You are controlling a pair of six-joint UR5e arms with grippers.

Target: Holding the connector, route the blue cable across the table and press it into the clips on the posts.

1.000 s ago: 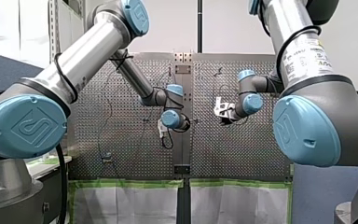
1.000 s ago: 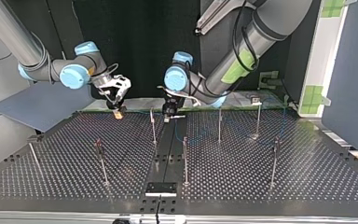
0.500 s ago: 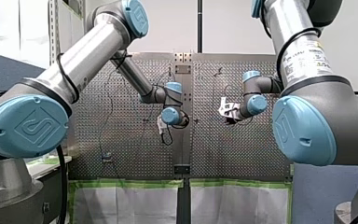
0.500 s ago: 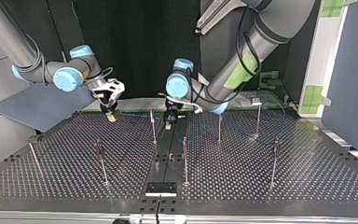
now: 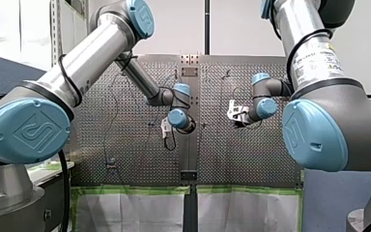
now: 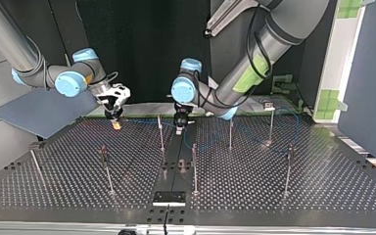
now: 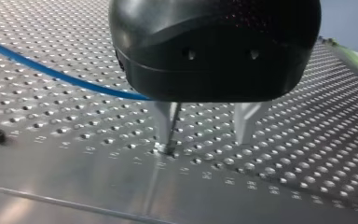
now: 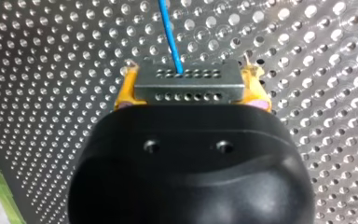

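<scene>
Left of the front view, my left end effector point(image 5: 165, 129) hung low over the middle of the perforated tabletop point(image 5: 125, 145). Its wrist view showed the two metal fingers point(image 7: 164, 122) spread apart with nothing between them, so it was released. The blue cable point(image 7: 51, 72) lay on the perforations just behind those fingers, not touching them as far as could be seen. A thin rod just beside one finger may have been a post, though I could not tell.

Further right in the same view, my right end effector point(image 5: 234, 112) was clenched on the connector point(image 8: 186, 86), a flat metal block with rows of small holes. Its yellow pads gripped the block's two ends. The cable left the connector's far edge and ran on across the tabletop toward the posts point(image 6: 230, 132). One clip point(image 6: 269, 105) showed as a small block on a post top.

The cable looked thin, light and limp, so it would likely trail behind the connector and sag between supports rather than hold a line. Its smooth jacket could slip between bare metal fingers. The rigid connector seemed the sound place to pull from, and the cable itself was probably best pinched close beside a clip when pressing it in.

As for writing, the blue joint caps point(image 5: 26, 131) carried a raised emblem without readable letters. A white label point(image 5: 316, 58) on my right arm held print too small to read.
</scene>
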